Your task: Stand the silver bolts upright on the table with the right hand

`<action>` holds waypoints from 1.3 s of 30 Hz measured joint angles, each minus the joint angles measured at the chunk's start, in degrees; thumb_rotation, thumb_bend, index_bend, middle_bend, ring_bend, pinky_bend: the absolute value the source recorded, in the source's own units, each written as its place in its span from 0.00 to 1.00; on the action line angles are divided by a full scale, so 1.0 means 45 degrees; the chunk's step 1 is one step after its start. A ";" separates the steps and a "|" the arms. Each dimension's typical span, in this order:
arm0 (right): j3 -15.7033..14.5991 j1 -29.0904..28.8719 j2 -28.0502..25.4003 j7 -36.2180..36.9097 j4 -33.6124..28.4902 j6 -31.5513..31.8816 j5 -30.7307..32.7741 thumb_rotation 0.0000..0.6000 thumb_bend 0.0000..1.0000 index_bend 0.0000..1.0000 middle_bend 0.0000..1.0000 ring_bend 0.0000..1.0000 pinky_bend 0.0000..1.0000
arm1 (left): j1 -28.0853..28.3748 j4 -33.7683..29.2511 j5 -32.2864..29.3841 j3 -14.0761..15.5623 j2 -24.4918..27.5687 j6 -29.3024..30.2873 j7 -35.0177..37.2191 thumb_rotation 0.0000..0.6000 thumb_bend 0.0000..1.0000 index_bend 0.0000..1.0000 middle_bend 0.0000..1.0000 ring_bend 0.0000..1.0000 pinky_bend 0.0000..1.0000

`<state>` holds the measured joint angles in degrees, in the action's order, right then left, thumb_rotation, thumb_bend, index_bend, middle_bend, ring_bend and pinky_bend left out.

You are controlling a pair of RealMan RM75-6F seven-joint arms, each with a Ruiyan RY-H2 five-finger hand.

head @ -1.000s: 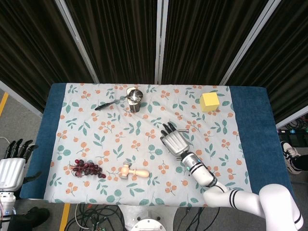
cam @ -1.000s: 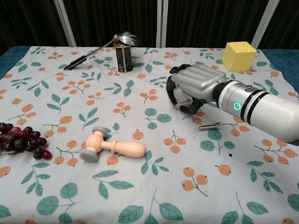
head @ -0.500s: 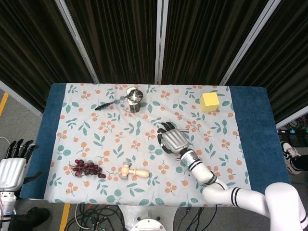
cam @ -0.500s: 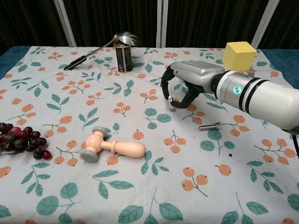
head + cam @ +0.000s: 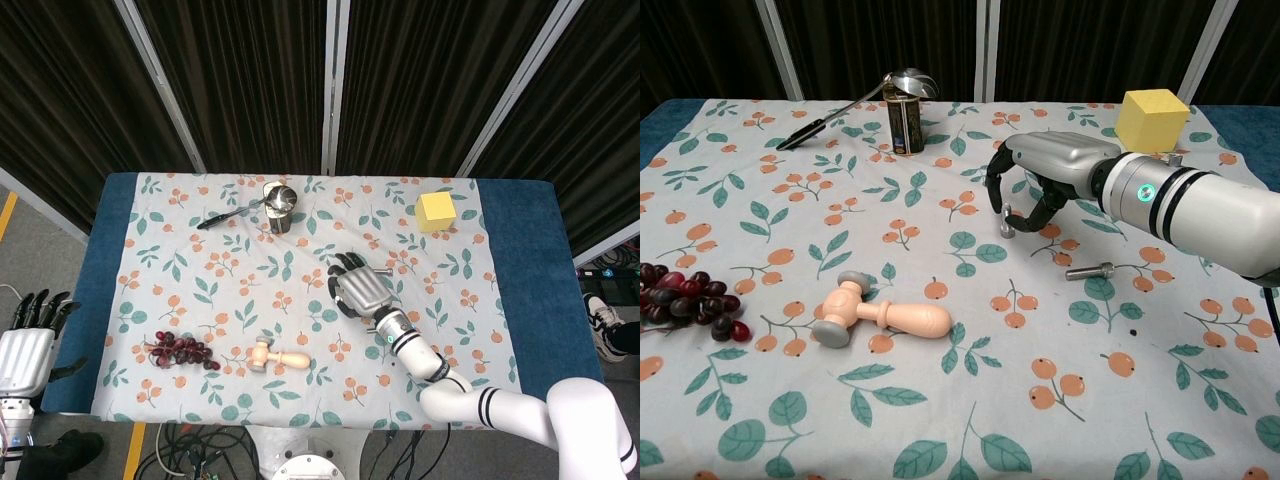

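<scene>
Silver bolts are seen in three places on the leaf-and-berry tablecloth (image 5: 940, 420). One silver bolt (image 5: 1006, 222) is held upright between the curled fingertips of the right hand (image 5: 1040, 180), head end downward, at or just above the cloth right of centre; whether it touches the cloth cannot be told. A second silver bolt (image 5: 1090, 270) is left lying on its side, nearer and to the right, apart from the hand and below the forearm. In the head view the right hand (image 5: 360, 288) is seen from above, with a third silver bolt lying to its right, and the held bolt is hidden beneath it.

The left hand (image 5: 28, 340) is kept off the table at the far left edge of the head view, with fingers spread and nothing held.

A dark tin can (image 5: 903, 125) is placed far and left of centre, and a long-handled metal spoon (image 5: 855, 102) is laid across its top, its handle sloping down to the left. A yellow cube (image 5: 1151, 120) is set at the far right. A bunch of dark red grapes (image 5: 685, 300) is placed at the near left edge, and a small wooden toy hammer (image 5: 880, 312) is laid on its side near the centre.
</scene>
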<state>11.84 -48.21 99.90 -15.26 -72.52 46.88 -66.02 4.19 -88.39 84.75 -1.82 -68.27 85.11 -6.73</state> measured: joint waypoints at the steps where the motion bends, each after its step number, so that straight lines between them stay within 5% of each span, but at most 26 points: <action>1: -0.0007 0.0002 -0.0006 -0.0010 -0.0008 0.0029 0.0009 1.00 0.30 0.48 0.23 0.00 0.00 | 0.0000 0.0000 0.0003 0.0002 -0.0001 0.0000 0.0005 1.00 0.00 0.23 0.13 0.00 0.00; 15: -0.0139 0.0029 -0.0212 -0.0124 -0.0327 0.0253 -0.0086 1.00 0.31 0.38 0.21 0.00 0.00 | -0.0073 -0.0057 0.0053 0.0033 0.0008 0.0105 0.0057 1.00 0.00 0.23 0.13 0.00 0.00; 25: 0.0066 0.0577 -0.2278 -0.0393 -0.1908 0.1291 -0.0130 1.00 0.24 0.36 0.21 0.00 0.00 | -0.0045 -0.0041 0.0141 0.0027 0.0001 0.0123 0.0042 1.00 0.00 0.23 0.13 0.00 0.00; 39: -0.0059 -0.0578 -0.1064 -0.3314 0.1079 0.0083 0.1908 1.00 0.18 0.45 0.21 0.00 0.00 | -0.0127 -0.0376 0.0068 0.0043 0.0129 0.0193 -0.0278 1.00 0.00 0.23 0.13 0.00 0.00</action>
<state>11.58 -50.81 95.11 -30.17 -67.67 47.25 -57.43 3.62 -90.08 85.05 -1.63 -67.69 85.97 -7.98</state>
